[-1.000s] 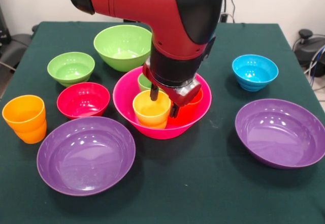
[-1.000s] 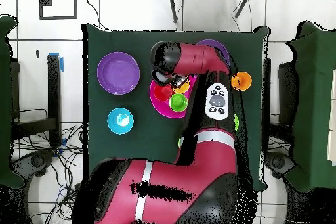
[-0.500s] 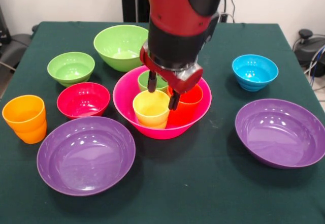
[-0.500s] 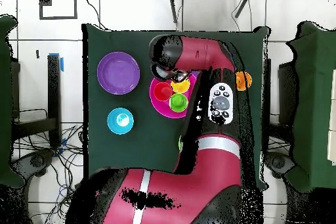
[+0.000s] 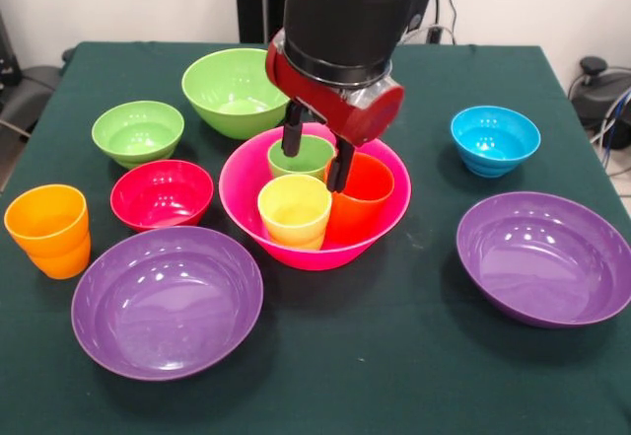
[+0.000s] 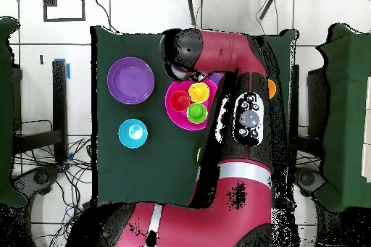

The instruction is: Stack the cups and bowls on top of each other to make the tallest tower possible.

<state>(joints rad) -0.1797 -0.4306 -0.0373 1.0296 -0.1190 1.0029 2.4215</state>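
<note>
The large hot-pink bowl [image 5: 383, 216] sits mid-table and holds three upright cups side by side: yellow-orange [image 5: 294, 210] in front, red-orange [image 5: 363, 193] to the right, green [image 5: 301, 157] behind. My gripper [image 5: 315, 159] hangs open and empty just above them, its fingers apart over the gap between the cups. A fourth orange cup [image 5: 47, 230] stands alone at the left edge. In the overhead view the pink bowl [image 6: 174, 109] shows with the cups inside it, beside the arm.
Around the pink bowl stand a purple bowl [image 5: 166, 300] front left, a second purple bowl [image 5: 545, 256] right, a red bowl [image 5: 162, 193], a small light-green bowl [image 5: 138, 131], a medium light-green bowl [image 5: 237, 90] and a blue bowl [image 5: 495, 139].
My gripper has risen straight up from the yellow-orange cup, leaving it standing in the pink bowl. The arm has lifted, uncovering the green and red-orange cups.
</note>
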